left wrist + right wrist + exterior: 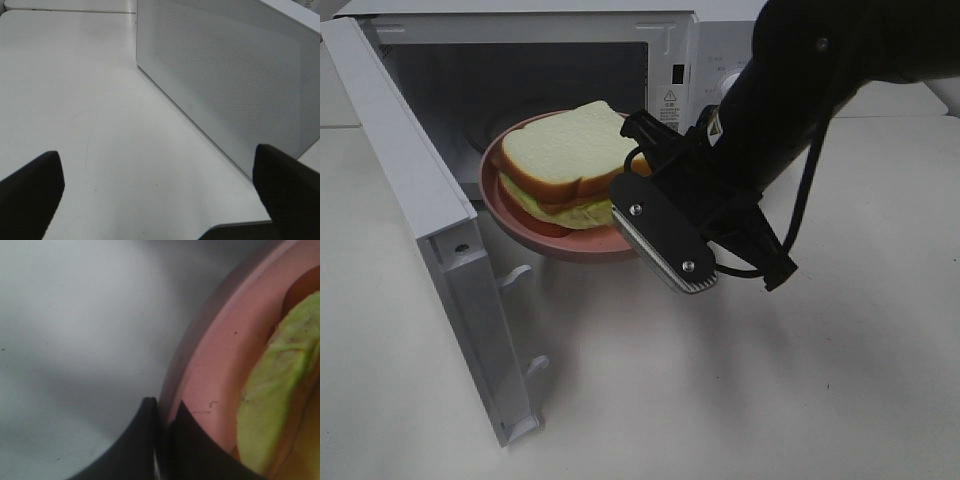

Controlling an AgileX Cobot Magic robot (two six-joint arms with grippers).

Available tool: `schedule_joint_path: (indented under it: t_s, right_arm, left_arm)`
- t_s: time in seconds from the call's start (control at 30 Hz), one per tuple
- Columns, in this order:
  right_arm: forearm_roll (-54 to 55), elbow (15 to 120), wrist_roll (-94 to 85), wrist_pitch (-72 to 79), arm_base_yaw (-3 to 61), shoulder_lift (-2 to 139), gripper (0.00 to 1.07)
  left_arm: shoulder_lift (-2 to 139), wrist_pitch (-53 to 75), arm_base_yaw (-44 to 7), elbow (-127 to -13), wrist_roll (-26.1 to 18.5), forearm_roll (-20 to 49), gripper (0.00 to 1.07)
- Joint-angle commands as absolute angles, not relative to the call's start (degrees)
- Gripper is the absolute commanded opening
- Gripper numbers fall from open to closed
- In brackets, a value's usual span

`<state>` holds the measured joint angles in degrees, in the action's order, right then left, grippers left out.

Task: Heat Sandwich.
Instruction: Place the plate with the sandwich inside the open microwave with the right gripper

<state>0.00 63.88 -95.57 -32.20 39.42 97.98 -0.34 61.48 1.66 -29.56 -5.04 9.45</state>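
At the microwave (520, 28) mouth, right tool (161, 415) pinching the plate (570, 247) rim, left tool (157, 155) spread: let's ease the sandwich (565, 150) in level.

The glossy black right arm (790, 90) fills the high view from 1 o'clock. The right fingers (665, 240) are black, one faced with a dark plate, two silver screws (636, 209) and a ribbed grey edge; a thin black cable (804, 190) loops at their 4 o'clock. The left fingers (30, 195) are matte black wedges
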Motion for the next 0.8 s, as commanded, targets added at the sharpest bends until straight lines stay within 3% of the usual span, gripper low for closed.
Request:
schedule_joint_path:
  t_s: [0.03, 0.8]
  right_arm:
    - [0.7, 67.4, -96.5, -33.1, 39.5, 99.9, 0.00]
    - [0.9, 88.8, -95.1, -44.9, 39.4, 114.4, 0.00]
  left_arm:
    - [-1.3, 61.3, 1.6, -29.5, -4.9, 9.9, 0.97]
    - [-1.3, 61.3, 1.6, -29.5, -4.9, 9.9, 0.97]
